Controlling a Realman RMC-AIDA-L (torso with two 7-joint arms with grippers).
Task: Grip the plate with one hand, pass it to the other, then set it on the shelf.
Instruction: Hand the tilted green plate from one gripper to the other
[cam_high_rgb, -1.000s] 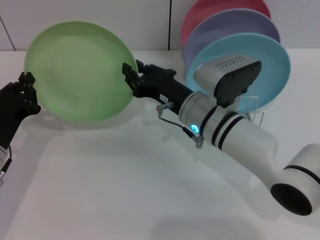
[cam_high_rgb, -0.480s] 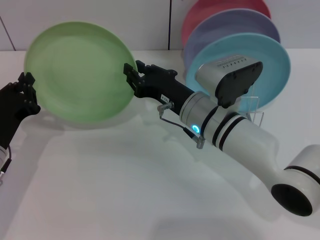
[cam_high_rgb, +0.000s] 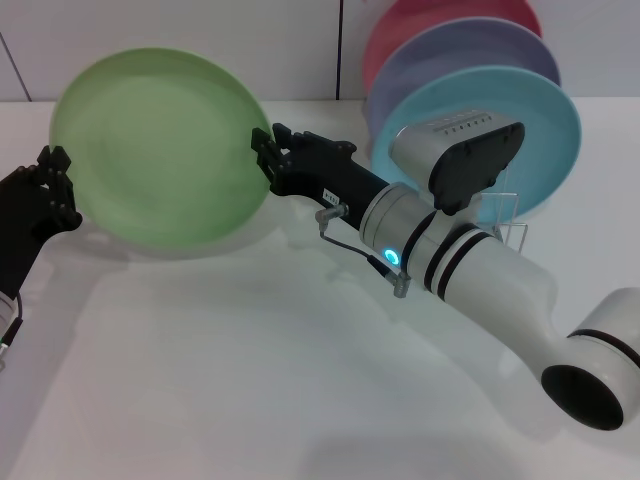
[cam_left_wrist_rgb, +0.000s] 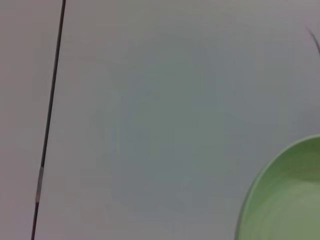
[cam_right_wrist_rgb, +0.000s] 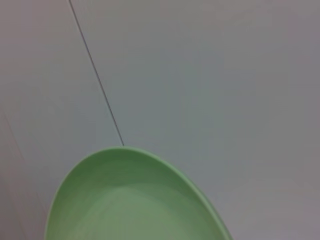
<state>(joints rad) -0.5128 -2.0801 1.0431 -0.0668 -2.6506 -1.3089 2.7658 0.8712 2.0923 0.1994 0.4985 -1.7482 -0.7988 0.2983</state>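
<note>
The light-green plate (cam_high_rgb: 160, 145) is held up tilted above the white table, at the left in the head view. My right gripper (cam_high_rgb: 264, 160), on the white banded arm, is shut on the plate's right rim. My black left gripper (cam_high_rgb: 55, 188) sits at the plate's lower left rim, touching or nearly touching it. A part of the plate's rim shows in the left wrist view (cam_left_wrist_rgb: 285, 200), and a larger part in the right wrist view (cam_right_wrist_rgb: 130, 200). The wire shelf (cam_high_rgb: 512, 218) stands at the back right, mostly hidden behind my right arm.
On the shelf stand a turquoise plate (cam_high_rgb: 530, 125), a lavender plate (cam_high_rgb: 470, 55) and a pink-red plate (cam_high_rgb: 430, 20), one behind another. My right arm (cam_high_rgb: 480, 270) crosses the table (cam_high_rgb: 250, 380) diagonally in front of the shelf.
The plate and my right gripper have barely moved. My left gripper has stayed where it was.
</note>
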